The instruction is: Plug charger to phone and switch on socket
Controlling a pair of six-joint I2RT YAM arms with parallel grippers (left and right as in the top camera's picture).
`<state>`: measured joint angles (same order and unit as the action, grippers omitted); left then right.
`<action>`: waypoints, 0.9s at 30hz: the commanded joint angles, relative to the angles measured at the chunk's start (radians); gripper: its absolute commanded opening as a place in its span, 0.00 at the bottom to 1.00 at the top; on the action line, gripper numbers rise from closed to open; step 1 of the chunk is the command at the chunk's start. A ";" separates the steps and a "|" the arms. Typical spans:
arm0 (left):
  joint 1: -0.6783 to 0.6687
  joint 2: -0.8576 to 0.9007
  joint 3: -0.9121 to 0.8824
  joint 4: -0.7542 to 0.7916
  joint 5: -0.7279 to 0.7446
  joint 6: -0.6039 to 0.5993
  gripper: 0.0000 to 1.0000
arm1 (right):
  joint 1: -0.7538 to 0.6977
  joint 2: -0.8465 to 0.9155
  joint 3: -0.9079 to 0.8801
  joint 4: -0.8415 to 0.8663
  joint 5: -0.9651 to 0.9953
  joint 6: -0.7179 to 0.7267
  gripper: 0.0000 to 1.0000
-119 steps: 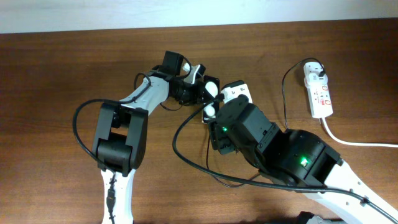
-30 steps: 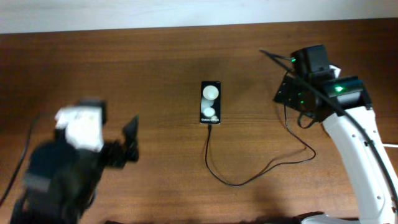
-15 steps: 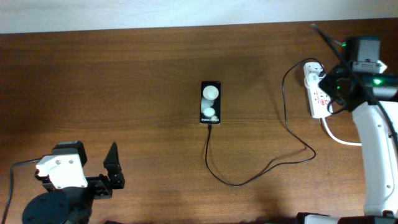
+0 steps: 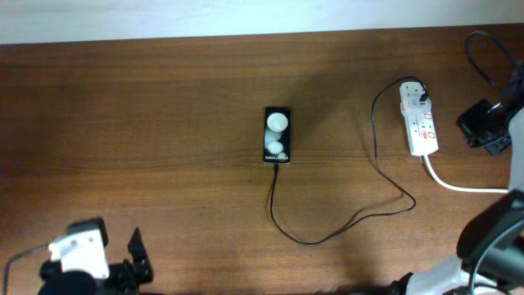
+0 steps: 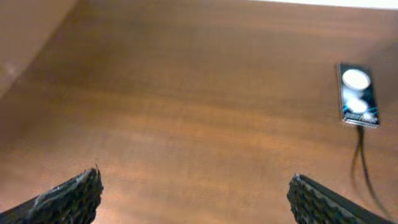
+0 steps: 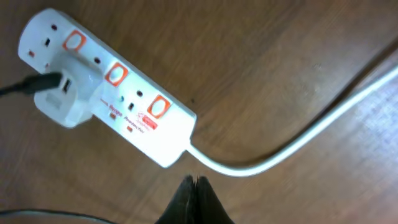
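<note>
The black phone (image 4: 277,135) lies flat at the table's middle, its two white spots showing; the left wrist view has it far right (image 5: 357,94). The charger's thin black cable (image 4: 307,241) leaves the phone's near end, loops right and rises to the white adapter (image 4: 413,92) seated in the socket (image 4: 421,124). In the right wrist view the socket (image 6: 140,115) lies above my right gripper (image 6: 194,198), which is shut on nothing and apart from it. My left gripper (image 5: 196,199) hangs open over bare wood at the front left, far from the phone.
The socket's thick white cord (image 4: 467,188) runs off to the right edge; it curves just beyond my shut fingertips (image 6: 298,143). My right arm (image 4: 485,128) stands at the right edge, beside the socket. The left arm's gripper (image 4: 78,258) sits at the front left corner.
Both arms have drawn back from the middle: the left to the front left corner, the right past the socket to the right edge. The right gripper has gone from open to shut.
</note>
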<state>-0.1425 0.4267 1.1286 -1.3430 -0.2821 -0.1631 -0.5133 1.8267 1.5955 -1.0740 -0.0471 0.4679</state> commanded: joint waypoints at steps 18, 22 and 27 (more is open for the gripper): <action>0.054 -0.342 -0.008 -0.036 -0.013 -0.012 0.99 | 0.012 0.266 0.155 0.111 -0.289 0.012 0.04; 0.054 -0.369 -0.009 -0.036 -0.013 -0.012 0.99 | 0.056 0.299 0.155 0.149 -0.281 0.047 0.04; 0.054 -0.420 -0.005 -0.039 -0.013 -0.012 0.99 | 0.081 0.347 0.155 0.182 -0.238 0.099 0.04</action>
<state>-0.0937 0.0338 1.1263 -1.3811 -0.2821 -0.1631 -0.4404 2.1441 1.7332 -0.9028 -0.3157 0.5278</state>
